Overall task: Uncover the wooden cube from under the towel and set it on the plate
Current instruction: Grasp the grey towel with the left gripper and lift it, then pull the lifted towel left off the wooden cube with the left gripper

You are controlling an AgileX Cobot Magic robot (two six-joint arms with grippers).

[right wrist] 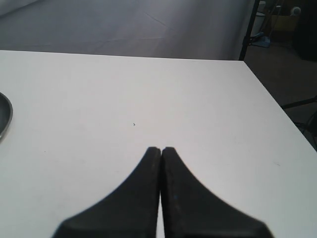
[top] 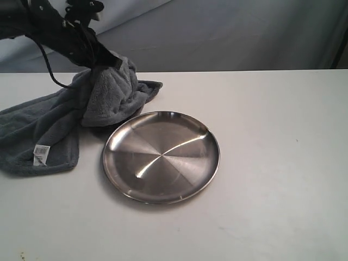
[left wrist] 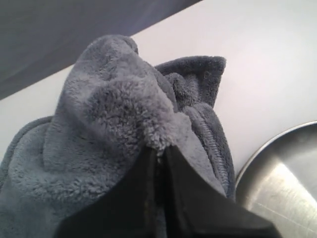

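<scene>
The dark grey-blue towel point(top: 51, 122) lies at the left of the table, one part pulled up into a peak. My left gripper point(top: 111, 61) is shut on that raised fold, and the pinched plush shows at its tips point(left wrist: 159, 148). The round steel plate point(top: 161, 156) rests just right of the towel, and its rim point(left wrist: 257, 158) shows beside the cloth. The wooden cube is hidden. My right gripper point(right wrist: 161, 148) is shut on nothing above bare white table; it does not show in the exterior view.
A white tag point(top: 41, 154) hangs at the towel's front edge. The table's right edge point(right wrist: 277, 106) drops off to a dark floor with stands. A grey backdrop point(top: 234, 32) rises behind the table. A sliver of plate rim point(right wrist: 5, 116) shows in the right wrist view.
</scene>
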